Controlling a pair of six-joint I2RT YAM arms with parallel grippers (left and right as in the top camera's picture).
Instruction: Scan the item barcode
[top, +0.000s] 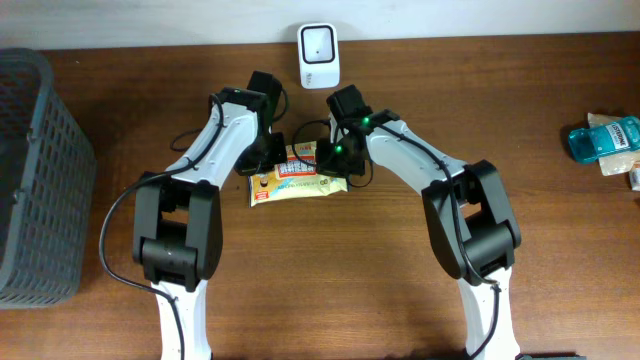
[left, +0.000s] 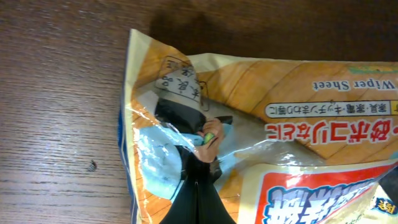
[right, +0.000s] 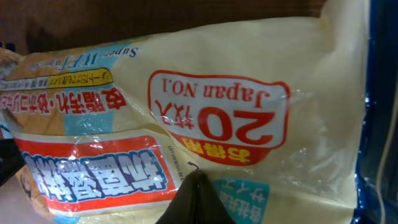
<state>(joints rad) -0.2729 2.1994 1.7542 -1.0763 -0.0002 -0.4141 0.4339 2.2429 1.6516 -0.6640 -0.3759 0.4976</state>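
Observation:
The item is a flat yellow pack of wiper sheets (top: 296, 182) with red and blue Japanese print, lying on the wooden table between both arms. My left gripper (top: 270, 160) is at its left end. In the left wrist view the gripper (left: 199, 160) is shut, its tips against the crinkled pack (left: 298, 93). My right gripper (top: 337, 160) is at the pack's right end. In the right wrist view it (right: 198, 177) is shut too, tips touching the pack (right: 249, 74) below the red "Japan No.1" oval. No barcode shows. The white scanner (top: 318, 55) stands behind the pack.
A dark grey mesh basket (top: 35, 170) stands at the table's left edge. A teal packet and other small items (top: 605, 140) lie at the far right edge. Black cables run along both arms near the pack.

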